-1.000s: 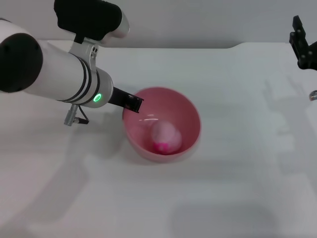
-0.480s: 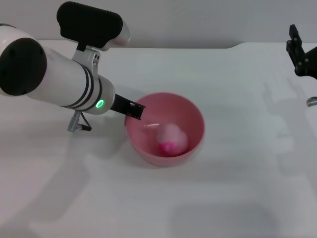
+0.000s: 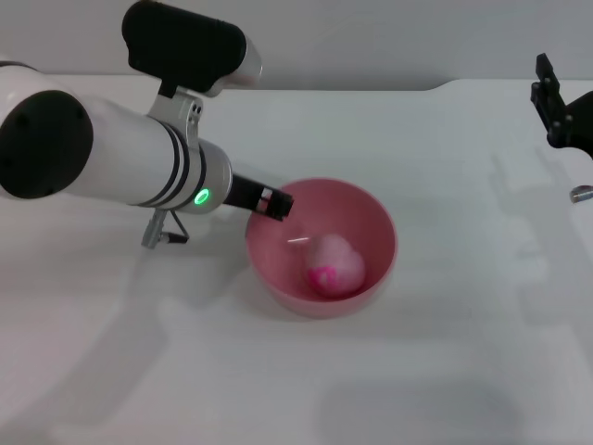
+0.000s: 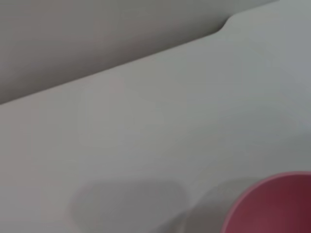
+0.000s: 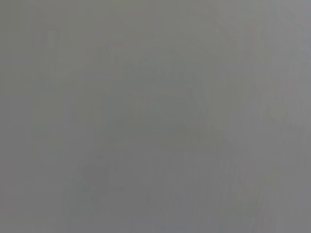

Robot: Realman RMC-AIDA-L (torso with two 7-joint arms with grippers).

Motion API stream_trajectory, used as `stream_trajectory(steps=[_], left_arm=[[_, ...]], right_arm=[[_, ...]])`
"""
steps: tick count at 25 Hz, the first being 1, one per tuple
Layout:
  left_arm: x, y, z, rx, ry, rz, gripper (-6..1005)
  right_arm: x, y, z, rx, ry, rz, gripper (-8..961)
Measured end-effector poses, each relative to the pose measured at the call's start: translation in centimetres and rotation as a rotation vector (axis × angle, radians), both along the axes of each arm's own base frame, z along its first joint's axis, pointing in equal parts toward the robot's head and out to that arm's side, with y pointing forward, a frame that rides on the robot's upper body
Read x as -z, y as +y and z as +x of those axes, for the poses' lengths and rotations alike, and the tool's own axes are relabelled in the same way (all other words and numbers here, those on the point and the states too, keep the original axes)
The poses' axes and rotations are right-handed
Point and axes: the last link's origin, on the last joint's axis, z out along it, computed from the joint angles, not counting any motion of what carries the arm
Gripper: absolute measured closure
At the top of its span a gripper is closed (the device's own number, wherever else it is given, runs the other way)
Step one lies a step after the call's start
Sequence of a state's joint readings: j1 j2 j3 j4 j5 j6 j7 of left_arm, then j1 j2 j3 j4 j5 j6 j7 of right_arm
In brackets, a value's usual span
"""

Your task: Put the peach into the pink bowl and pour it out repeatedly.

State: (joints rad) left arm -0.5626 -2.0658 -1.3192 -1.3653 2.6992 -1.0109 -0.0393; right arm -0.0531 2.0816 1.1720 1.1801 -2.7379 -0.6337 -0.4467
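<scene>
The pink bowl (image 3: pixel 378 230) stands upright on the white table in the head view, with the peach (image 3: pixel 337 263) lying inside it, magenta blotch facing front. My left gripper (image 3: pixel 270 202) is opening at the bowl's far-left rim. A part of the bowl's rim also shows in the left wrist view (image 4: pixel 272 204). My right gripper (image 3: pixel 558 109) is parked high at the far right edge, well away from the bowl.
The white table (image 3: pixel 435 139) runs out on all sides of the bowl, and its back edge has a step at the upper right. A small metal part (image 3: pixel 581 194) shows at the right edge. The right wrist view shows only plain grey surface.
My left arm has moved to the right and a little toward the front, and the bowl with the peach in it has moved along with it. The right arm has barely moved.
</scene>
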Motion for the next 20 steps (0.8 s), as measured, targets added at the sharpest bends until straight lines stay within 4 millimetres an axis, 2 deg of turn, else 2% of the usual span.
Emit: stream_trajectory(steps=[8, 9, 10, 12, 15, 19, 20], left_arm=[[-2.1, 1.7, 1.9, 0.152, -0.022, 0.143, 701], [-3.5, 2.6, 2.8, 0.244, -0.029, 0.235, 683], [-4.7, 3.2, 3.2, 0.320, -0.042, 0.311, 448], [-6.0, 3.8, 3.1, 0.401, -0.063, 0.405, 380], [-7.4, 4.1, 1.0, 0.499, -0.094, 0.564, 279], [-8.0, 3.4, -5.3, 0.493, -0.090, 0.715, 201], [-8.0, 3.4, -5.3, 0.493, -0.090, 0.715, 186]], right_arm=[[-0.6, 0.5, 1.1, 0.067, 0.096, 0.022, 318], [-0.8, 0.4, 1.2, 0.063, 0.098, 0.036, 317], [-1.1, 0.2, 1.3, 0.060, 0.100, 0.054, 317], [-2.0, -0.2, 1.7, 0.060, 0.109, 0.102, 316], [-3.1, -0.8, 3.3, 0.096, 0.144, 0.178, 315], [-3.7, -2.0, 5.7, 0.142, 0.176, 0.251, 314], [-3.6, -2.1, 6.0, 0.150, 0.186, 0.251, 314]])
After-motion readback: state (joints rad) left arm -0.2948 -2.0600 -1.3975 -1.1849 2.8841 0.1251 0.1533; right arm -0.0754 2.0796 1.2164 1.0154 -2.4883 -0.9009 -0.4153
